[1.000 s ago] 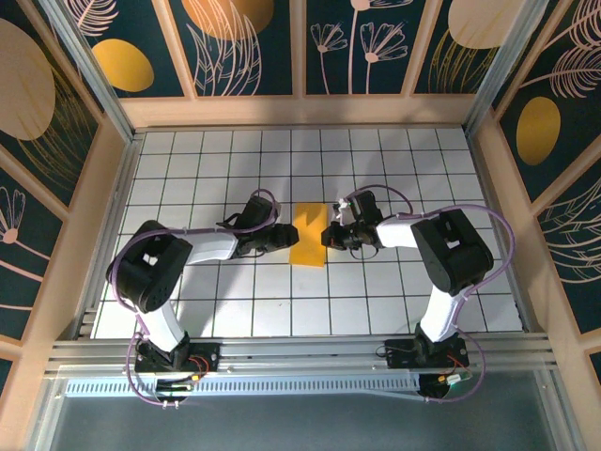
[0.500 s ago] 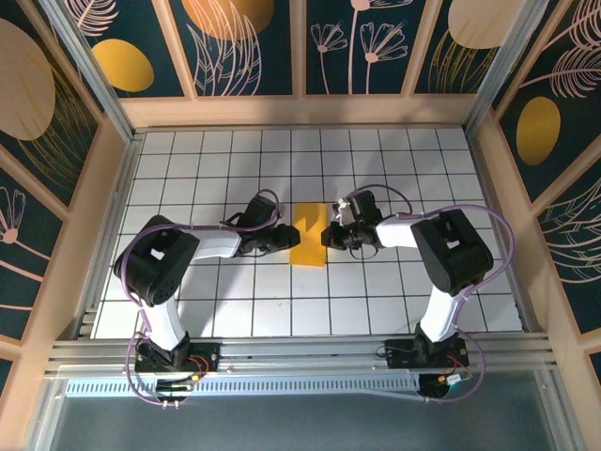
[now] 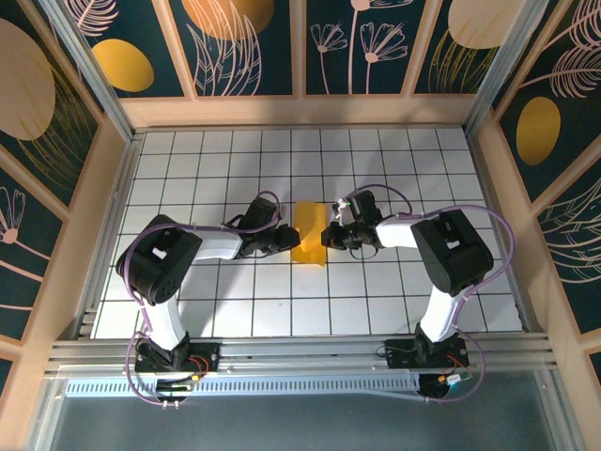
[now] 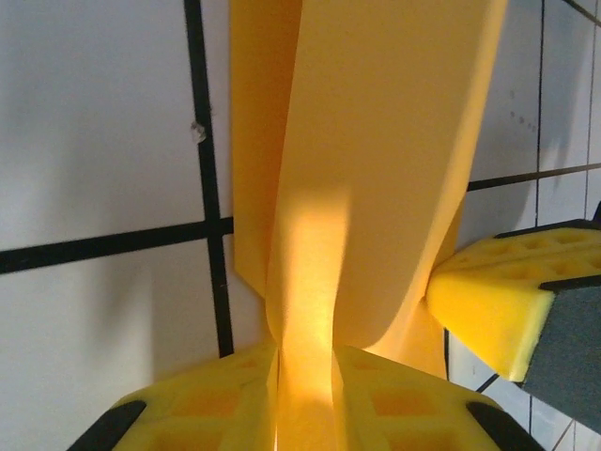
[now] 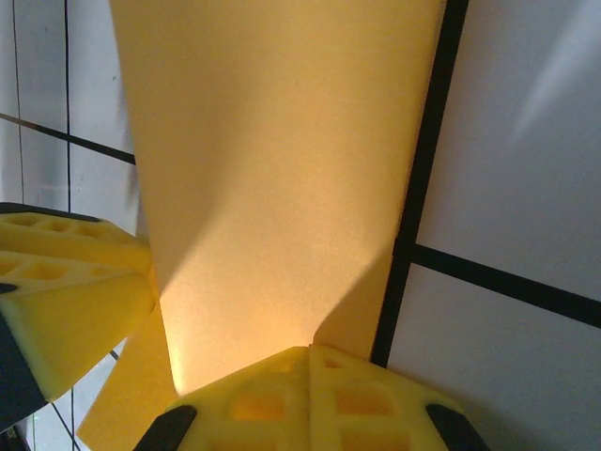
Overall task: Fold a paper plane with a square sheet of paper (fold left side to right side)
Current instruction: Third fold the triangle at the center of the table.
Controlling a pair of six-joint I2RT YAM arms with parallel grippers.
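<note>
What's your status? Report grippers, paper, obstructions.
Left gripper shut on square sheet of paper, sheet curled upward. Right gripper shut against sheet's right edge. No obstruction seen.

Top camera high at 6 o'clock, looking down on white gridded surface [image 3: 188,160]. Wrist cameras close-up, opposed from 9 and 3 o'clock, sharing thin orange-yellow paper sheet [image 3: 311,237].

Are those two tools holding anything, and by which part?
Both pinch the paper sheet: left tool its left edge, right tool its right edge.
</note>
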